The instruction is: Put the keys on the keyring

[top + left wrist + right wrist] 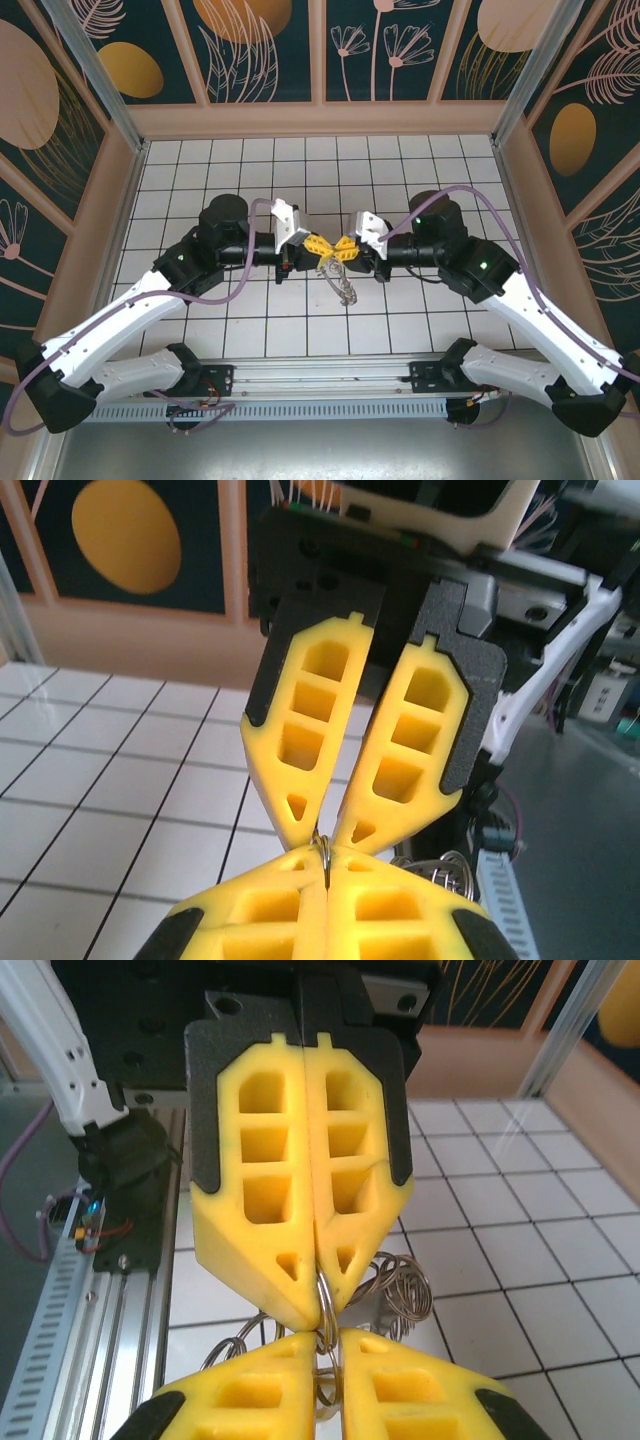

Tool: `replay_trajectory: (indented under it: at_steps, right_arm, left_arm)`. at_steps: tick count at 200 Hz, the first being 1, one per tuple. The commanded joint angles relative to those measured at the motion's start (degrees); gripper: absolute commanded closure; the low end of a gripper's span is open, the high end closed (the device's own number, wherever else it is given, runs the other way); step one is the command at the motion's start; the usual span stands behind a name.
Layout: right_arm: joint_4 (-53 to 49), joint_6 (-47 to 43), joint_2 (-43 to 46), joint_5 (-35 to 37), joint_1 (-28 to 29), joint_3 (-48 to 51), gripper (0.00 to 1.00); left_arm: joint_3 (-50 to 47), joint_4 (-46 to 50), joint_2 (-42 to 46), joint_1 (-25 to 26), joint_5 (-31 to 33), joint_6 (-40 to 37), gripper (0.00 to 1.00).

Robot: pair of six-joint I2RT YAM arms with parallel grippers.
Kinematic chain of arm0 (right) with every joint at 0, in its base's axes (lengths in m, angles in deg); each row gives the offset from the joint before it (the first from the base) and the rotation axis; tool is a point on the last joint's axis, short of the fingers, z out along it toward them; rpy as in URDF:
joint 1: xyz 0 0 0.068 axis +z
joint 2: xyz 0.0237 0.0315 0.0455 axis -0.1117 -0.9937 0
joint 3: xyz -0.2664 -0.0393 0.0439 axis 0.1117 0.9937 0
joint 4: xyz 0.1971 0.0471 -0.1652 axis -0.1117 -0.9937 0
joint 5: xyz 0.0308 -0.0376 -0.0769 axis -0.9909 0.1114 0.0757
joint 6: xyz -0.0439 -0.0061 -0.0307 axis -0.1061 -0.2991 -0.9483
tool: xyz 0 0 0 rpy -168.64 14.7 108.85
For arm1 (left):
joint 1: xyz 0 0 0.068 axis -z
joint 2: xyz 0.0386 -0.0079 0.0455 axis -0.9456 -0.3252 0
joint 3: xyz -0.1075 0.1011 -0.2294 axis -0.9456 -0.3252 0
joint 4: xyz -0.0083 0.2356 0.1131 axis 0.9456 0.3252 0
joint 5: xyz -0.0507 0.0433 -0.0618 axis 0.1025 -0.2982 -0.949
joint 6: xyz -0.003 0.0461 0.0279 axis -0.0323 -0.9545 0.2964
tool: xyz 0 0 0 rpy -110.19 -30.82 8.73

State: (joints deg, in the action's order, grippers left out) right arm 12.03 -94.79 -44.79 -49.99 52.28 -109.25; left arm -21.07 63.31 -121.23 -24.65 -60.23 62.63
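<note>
Now the left claw (317, 1300) is pressed fully closed, its yellow fingers flush against each other, and it pinches the thin metal edge of the keyring (340, 280) at its very tips. Tip to tip against it, the right claw (327, 832) has a narrow gap between its fingers, and the same ring wire sits in that gap. Whether those fingers press on the wire I cannot tell. The two claws meet above the middle of the white tiled floor (250, 320). From the meeting point the keyring trails toward the near edge, and its wire loops (402, 1285) bunch just beside the left claw's tips. Both arms reach in from the sides, elbows out.
</note>
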Motion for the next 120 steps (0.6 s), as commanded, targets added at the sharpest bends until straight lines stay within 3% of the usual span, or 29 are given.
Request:
replay_trajectory:
  at_steps: [1, 53, 79, 98, 120]
  right_arm:
    - [8.36, 2.46, 1.1, -1.32, 0.23, 1.9, 0.87]
    - [11.96, 3.42, 1.99, -3.52, 0.19, 3.91, 0.88]
    - [12.04, 3.04, 1.04, -4.46, 0.19, 3.46, 0.96]
    - [11.4, 2.6, 0.76, -4.15, 0.19, 2.78, 1.0]
    - [9.7, 2.32, 0.7, -3.03, 0.19, 1.21, 1.0]
  left_arm:
    - [-1.27, -14.39, 1.53, 0.5, -5.33, 6.32, 1.0]
    - [-6.35, -26.55, 3.23, 0.53, -5.95, 11.62, 1.0]
    - [-7.63, -29.26, 2.74, 0.53, -5.85, 12.42, 1.0]
    - [-7.54, -27.98, 2.1, 0.44, -5.26, 11.39, 1.0]
    - [-4.75, -17.84, 1.39, 0.54, -4.15, 6.28, 1.0]
